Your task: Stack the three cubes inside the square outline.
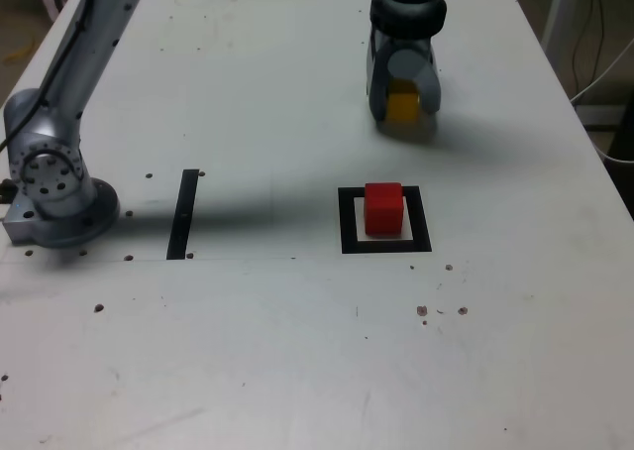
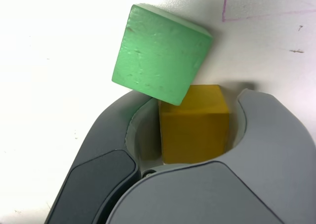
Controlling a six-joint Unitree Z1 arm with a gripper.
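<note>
The red cube (image 1: 383, 208) stands inside the black square outline (image 1: 348, 222) near the middle of the table. Farther back, my gripper (image 1: 404, 108) is down at the table with the yellow cube (image 1: 403, 101) between its fingers. In the wrist view the jaws of the gripper (image 2: 192, 100) hug both sides of the yellow cube (image 2: 195, 128), shut on it. The green cube (image 2: 158, 56) lies just beyond the fingertips, turned at an angle, one corner against the yellow cube. The exterior view does not show the green cube; the gripper hides it.
The arm's grey base (image 1: 54, 187) sits at the exterior view's left edge. A narrow black strip (image 1: 183, 212) lies on the white table (image 1: 297, 351) between the base and the outline. The table's right edge (image 1: 594, 143) runs past the gripper.
</note>
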